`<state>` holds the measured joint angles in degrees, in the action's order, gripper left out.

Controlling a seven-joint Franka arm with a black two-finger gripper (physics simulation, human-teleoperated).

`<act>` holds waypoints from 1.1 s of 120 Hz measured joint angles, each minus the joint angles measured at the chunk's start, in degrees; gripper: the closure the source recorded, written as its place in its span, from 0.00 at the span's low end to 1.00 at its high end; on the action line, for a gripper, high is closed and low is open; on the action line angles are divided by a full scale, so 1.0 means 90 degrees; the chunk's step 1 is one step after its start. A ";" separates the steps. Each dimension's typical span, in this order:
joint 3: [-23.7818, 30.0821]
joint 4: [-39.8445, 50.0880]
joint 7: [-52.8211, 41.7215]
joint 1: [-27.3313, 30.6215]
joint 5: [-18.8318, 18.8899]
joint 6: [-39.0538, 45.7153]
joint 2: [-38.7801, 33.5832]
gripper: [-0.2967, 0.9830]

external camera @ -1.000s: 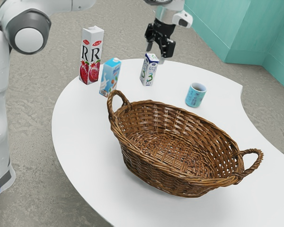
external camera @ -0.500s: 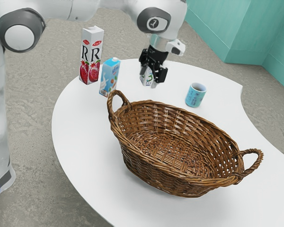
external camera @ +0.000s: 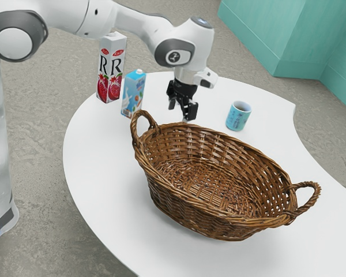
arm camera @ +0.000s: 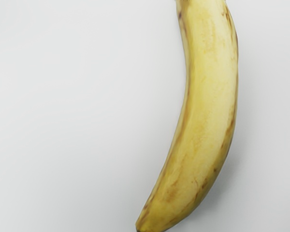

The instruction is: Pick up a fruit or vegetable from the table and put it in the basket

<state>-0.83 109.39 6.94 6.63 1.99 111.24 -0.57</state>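
Beyond the basket's far rim in the exterior view, my gripper (external camera: 180, 113) points down over the white table (external camera: 104, 179), its two black fingers spread apart with a gap between them. A yellow banana (arm camera: 206, 106) with brown marks lies on the white surface beneath my hand in the wrist view, curved and stretched lengthwise, with a soft shadow along one side. The brown wicker basket (external camera: 181, 206), with a looped handle at each end, stands on the table with nothing inside.
Toward the exterior view's left, a tall red-and-white carton (external camera: 111, 69) and a blue carton (external camera: 133, 94) stand near the table edge. A light blue cup (external camera: 238, 116) stands beyond the basket, on the exterior view's right of my hand.
My hand has come down and closer to the basket's far rim, shifting slightly toward the exterior view's left. It passed in front of the small carton marked 3. The basket, cup and other cartons have not moved.
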 joint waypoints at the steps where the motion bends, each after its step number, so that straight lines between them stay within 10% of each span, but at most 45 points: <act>1: 0.0001 0.0004 0.0000 0.0000 0.0001 0.0009 -0.0005 0.23; 132: -0.0031 0.0765 -0.0026 0.0000 0.0033 0.0688 -0.0036 0.23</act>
<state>-1.11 116.27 6.70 6.63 2.28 117.43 -0.89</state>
